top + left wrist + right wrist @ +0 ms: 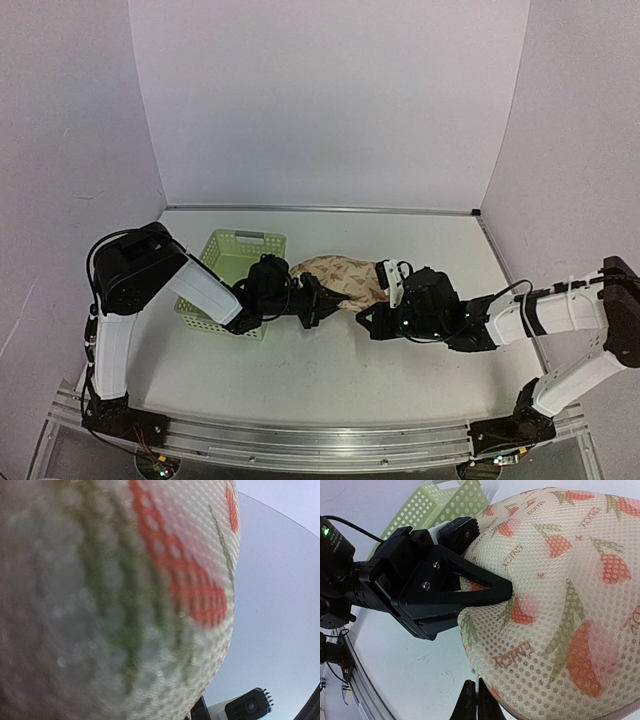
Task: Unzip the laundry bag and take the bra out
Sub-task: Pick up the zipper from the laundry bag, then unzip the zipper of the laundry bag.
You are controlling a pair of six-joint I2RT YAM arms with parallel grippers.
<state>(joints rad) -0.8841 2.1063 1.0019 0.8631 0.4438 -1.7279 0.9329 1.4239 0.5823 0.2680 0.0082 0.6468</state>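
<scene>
The laundry bag point(340, 274) is beige mesh with a red-and-green print and lies on the table point(330, 370) between my arms. It fills much of the right wrist view point(560, 605) and the left wrist view point(125, 605). My left gripper point(318, 298) is shut on the bag's near edge, its black fingers point(485, 587) pinching the fabric. My right gripper point(476, 700) is shut on a thin white zip pull at the bag's lower edge; in the top view it point(368, 318) sits at the bag's near side. The bra is hidden.
A light green lattice basket point(232, 262) stands just left of the bag, behind my left wrist; it also shows in the right wrist view point(445, 500). White walls enclose the table at the back and sides. A metal rail runs along the near edge.
</scene>
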